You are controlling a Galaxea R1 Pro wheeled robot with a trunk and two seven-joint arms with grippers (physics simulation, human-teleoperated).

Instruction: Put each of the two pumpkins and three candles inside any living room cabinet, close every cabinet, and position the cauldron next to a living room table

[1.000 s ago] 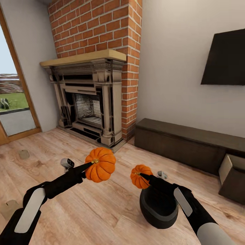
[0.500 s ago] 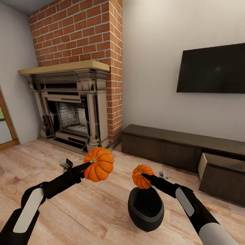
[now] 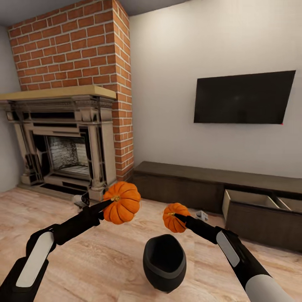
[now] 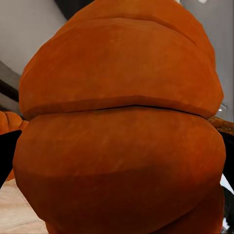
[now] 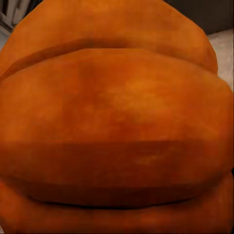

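Observation:
The larger orange pumpkin (image 3: 123,203) hangs in the air at centre left, with my left gripper (image 3: 111,200) shut on it; its ribbed skin (image 4: 122,126) is pressed close in the left wrist view. My right gripper (image 3: 173,215) is shut on the smaller pumpkin (image 3: 174,218), whose orange side (image 5: 117,122) looms up in the right wrist view. The black cauldron (image 3: 164,261) stands on the wood floor below and between my arms. The low dark-brown cabinet (image 3: 180,182) runs along the far wall, and its right front (image 3: 262,221) is pulled open. No candles are in sight.
A brick chimney with an ornate beige fireplace (image 3: 63,142) stands at the left. A black TV (image 3: 243,97) hangs on the white wall above the cabinet. Light wood-plank floor (image 3: 105,260) stretches between me and the cabinet.
The whole view has swung to the right: fireplace and glass door slid left, more of the cabinet and TV came in. Both pumpkins stay gripped; the cauldron has shifted left in the picture.

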